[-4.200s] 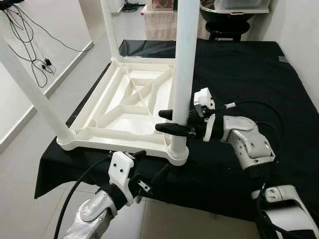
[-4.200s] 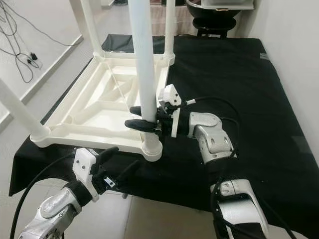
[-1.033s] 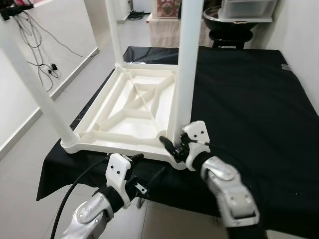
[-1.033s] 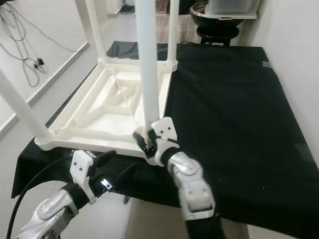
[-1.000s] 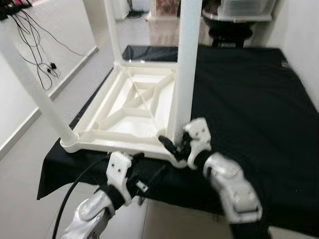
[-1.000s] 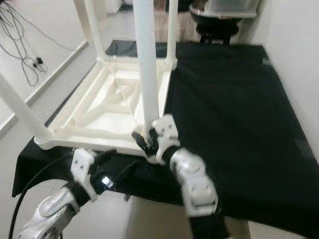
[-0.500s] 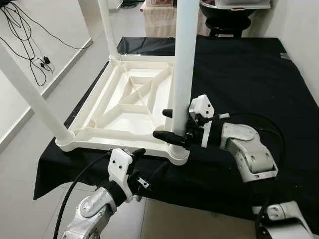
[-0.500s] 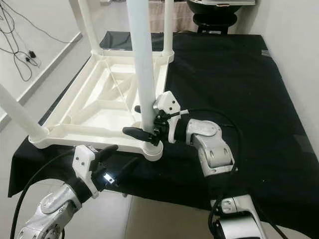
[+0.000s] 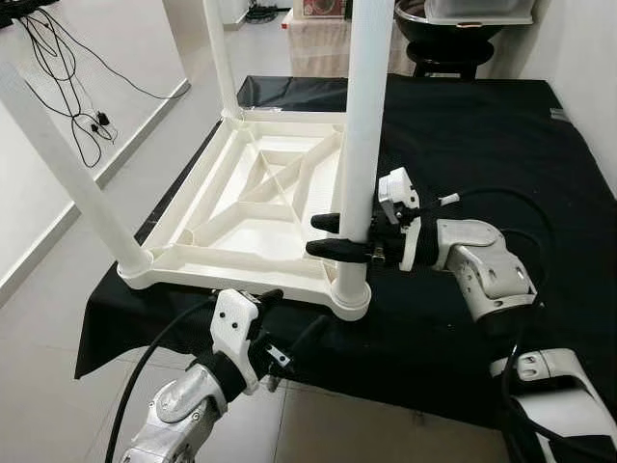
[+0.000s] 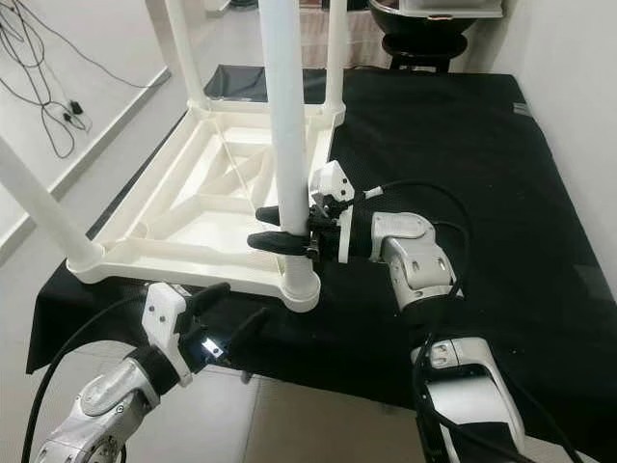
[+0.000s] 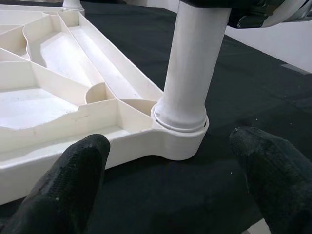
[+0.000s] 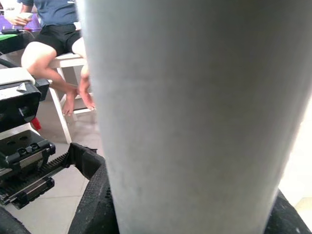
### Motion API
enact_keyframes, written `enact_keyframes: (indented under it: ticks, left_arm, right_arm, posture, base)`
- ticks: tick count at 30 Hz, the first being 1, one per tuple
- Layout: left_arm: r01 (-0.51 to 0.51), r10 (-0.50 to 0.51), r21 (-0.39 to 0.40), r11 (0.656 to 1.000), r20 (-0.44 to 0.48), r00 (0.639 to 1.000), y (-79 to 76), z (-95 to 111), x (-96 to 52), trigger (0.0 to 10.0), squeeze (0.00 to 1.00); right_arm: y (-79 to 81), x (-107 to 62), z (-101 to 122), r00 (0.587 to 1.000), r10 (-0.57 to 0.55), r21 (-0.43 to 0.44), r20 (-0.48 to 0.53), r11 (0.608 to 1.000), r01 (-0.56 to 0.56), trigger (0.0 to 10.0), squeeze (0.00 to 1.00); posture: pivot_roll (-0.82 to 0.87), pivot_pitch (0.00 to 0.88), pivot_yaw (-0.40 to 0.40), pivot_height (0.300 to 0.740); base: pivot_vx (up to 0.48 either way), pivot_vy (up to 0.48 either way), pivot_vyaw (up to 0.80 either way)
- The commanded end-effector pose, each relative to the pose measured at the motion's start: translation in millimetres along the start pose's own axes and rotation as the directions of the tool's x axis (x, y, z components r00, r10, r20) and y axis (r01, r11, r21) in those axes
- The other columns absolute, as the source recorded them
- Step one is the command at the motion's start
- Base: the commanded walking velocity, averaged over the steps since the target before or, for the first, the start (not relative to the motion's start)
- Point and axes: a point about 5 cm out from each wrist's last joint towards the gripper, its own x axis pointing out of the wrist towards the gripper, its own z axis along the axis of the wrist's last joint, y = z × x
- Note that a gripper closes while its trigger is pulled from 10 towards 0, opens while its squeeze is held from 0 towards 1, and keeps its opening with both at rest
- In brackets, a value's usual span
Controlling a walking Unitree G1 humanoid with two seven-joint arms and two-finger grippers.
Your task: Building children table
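Nearest the camera, the left tool (image 9: 280,323) hangs off the front edge of the worktop (image 9: 501,145), below and in front of the upturned tabletop (image 9: 246,217). Its two black fingers (image 11: 73,170) are spread wide and hold nothing; its wrist view looks between them at the near right corner socket (image 11: 179,127), which it does not touch.

Just beyond, the right tool (image 9: 333,236) reaches in from the right, its forearm about level over the black cloth, and its fingers are pinched on the near right leg (image 9: 364,125) a little above the socket. The right wrist view shows that leg pressed right up to the lens, with a seated person (image 12: 53,34) far behind.

As for progress, the white plastic tabletop lies underside up on the left part of the worktop, its ribbing showing. The near right leg stands upright in its corner and looks seated, though whether it is fully home cannot be told. The near left leg (image 9: 67,164) rises from its own socket and leans outward in the picture. At the far side, the far left leg (image 9: 222,58) stands in its corner, and the right eye view shows a far right leg (image 10: 335,48) too. So all four legs appear to be in place. What seems left is to firm up the held leg, check the others, and turn the table onto its feet.
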Motion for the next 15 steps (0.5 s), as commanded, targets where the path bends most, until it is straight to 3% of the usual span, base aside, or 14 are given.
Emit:
enact_keyframes:
  ticks: [1, 4, 5, 6, 7, 9, 10, 11, 12, 15]
  left_arm:
    - [-0.007, 0.007, -0.013, 1.0, -0.019, 1.0, -0.1, -6, -2.4, 10.0, 0.0]
    - [-0.007, 0.007, -0.014, 1.0, -0.019, 1.0, -0.3, -6, -2.8, 10.0, 0.0]
    - [-0.007, 0.007, -0.015, 1.0, -0.019, 1.0, 0.3, -6, -3.6, 10.0, 0.0]
    - [-0.007, 0.006, -0.013, 1.0, -0.021, 1.0, 1.3, -6, -4.7, 10.0, 0.0]
    - [-0.006, 0.006, -0.011, 1.0, -0.023, 1.0, 2.3, -6, -5.8, 10.0, 0.0]
    - [-0.006, 0.006, -0.011, 1.0, -0.023, 1.0, 2.3, -6, -5.8, 10.0, 0.0]
    - [-0.007, 0.007, -0.007, 1.0, -0.026, 1.0, 4.0, -5, -6.1, 10.0, 0.0]
    - [-0.007, 0.007, -0.007, 1.0, -0.026, 1.0, 4.0, -5, -6.1, 10.0, 0.0]
    - [-0.004, 0.004, 0.013, 1.0, -0.033, 0.999, 4.9, -5, -6.3, 10.0, 0.0]
    - [-0.01, 0.01, 0.012, 1.0, -0.032, 0.999, 5.8, -5, -6.1, 10.0, 0.0]
  right_arm:
    - [0.1, -3.5, -7, 1.0, -0.029, 0.021, -0.009, 0.999, 0.029, 0.0, 0.0]
    - [-2.7, -10.9, -11, 0.99, -0.139, -0.008, -0.028, 0.99, 0.139, 0.0, 0.0]
    - [-2.9, -14.0, -17, 0.959, -0.282, 0.022, -0.015, 0.959, 0.282, 0.0, 0.0]
    - [-4.6, -15.6, -25, 0.828, -0.56, 0.115, 0.002, 0.823, 0.556, 0.0, 0.0]
    - [-3.6, -20.1, -34, 0.686, -0.727, 0.191, -0.025, 0.671, 0.717, 0.0, 0.0]
    - [-3.6, -20.1, -34, 0.686, -0.727, 0.191, -0.025, 0.671, 0.717, 0.0, 0.0]
    - [21.2, -12.3, -54, 0.604, -0.786, 0.144, -0.133, 0.587, 0.796, 0.0, 0.0]
    - [21.2, -12.3, -54, 0.604, -0.786, 0.144, -0.133, 0.587, 0.796, 0.0, 0.0]
    - [58.9, 11.0, -75, 0.611, -0.762, 0.119, -0.215, 0.601, 0.791, 0.0, 0.0]
    - [58.4, 13.6, -73, 0.616, -0.762, 0.107, -0.202, 0.608, 0.787, 0.0, 0.0]
  posture:
    - [0.02, 0.134, 0.037, 0.74]
    - [0.01, 0.138, 0.034, 0.74]
    - [0.01, 0.138, 0.025, 0.74]
    - [0.02, 0.136, 0.022, 0.74]
    - [0.02, 0.134, 0.024, 0.74]
    - [0.02, 0.134, 0.024, 0.74]
    - [0.02, 0.142, 0.034, 0.74]
    - [0.02, 0.142, 0.034, 0.74]
    - [0.02, 0.133, 0.044, 0.74]
    - [0.01, 0.129, 0.05, 0.74]
  base:
    - [0.0, 0.0, 0.0]
    - [0.0, 0.0, 0.0]
    - [0.0, 0.0, 0.0]
    - [0.0, 0.0, 0.0]
    - [0.0, 0.0, 0.0]
    - [0.0, 0.0, 0.0]
    - [0.0, 0.0, 0.0]
    - [0.0, 0.0, 0.0]
    - [0.0, 0.0, 0.0]
    - [0.0, 0.0, 0.0]
